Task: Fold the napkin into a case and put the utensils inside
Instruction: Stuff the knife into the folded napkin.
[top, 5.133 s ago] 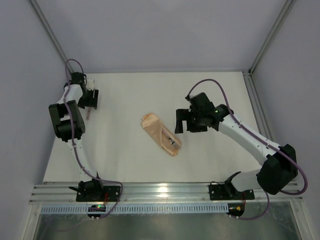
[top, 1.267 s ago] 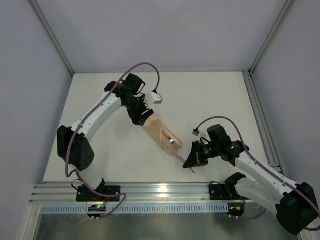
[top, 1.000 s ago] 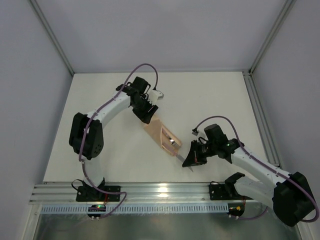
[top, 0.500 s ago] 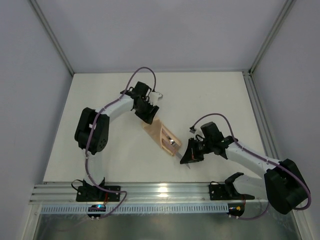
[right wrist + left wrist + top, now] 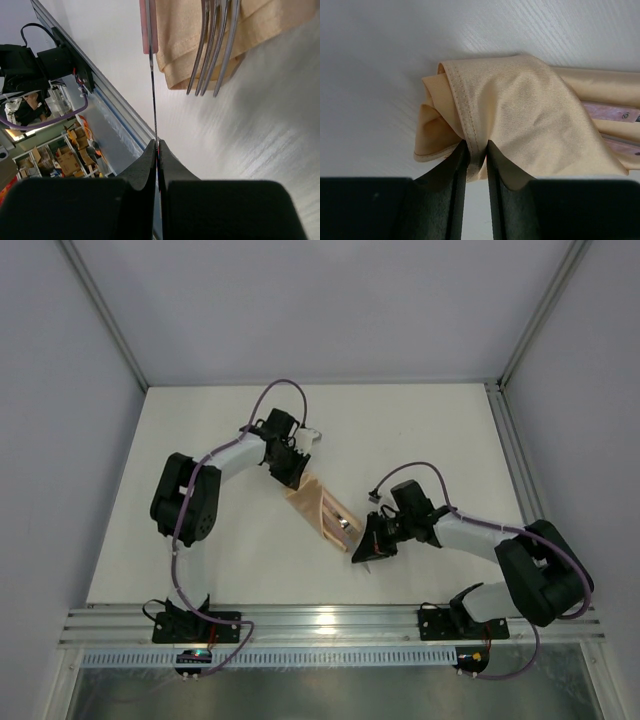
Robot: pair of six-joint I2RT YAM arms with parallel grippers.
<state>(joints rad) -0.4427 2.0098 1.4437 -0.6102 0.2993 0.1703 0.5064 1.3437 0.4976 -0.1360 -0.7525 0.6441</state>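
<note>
**One case, two utensils, both end effectors clamped**

Count: one case [image 5: 322,508], one knife [image 5: 151,90], one fork [image 5: 212,55], two arms.

The case lies flat near the middle of the table [image 5: 220,540], running diagonally from far left to near right, between the two arms.

The left end effector [image 5: 476,147] is at the case's far-left end. Its fingers are pinched together on a stitched fold of the cloth. Two pinkish handles [image 5: 612,111] show under the cloth in the left wrist view.

The right end effector [image 5: 157,144] is at the near-right end. Its fingers are pressed together on the knife's blade tip. The blade is seen edge-on, with its pink handle alongside the edge of the cloth. The handle is inside the case.

The fork's four tines stick out of the case's near-right end, just beside the knife.
</note>
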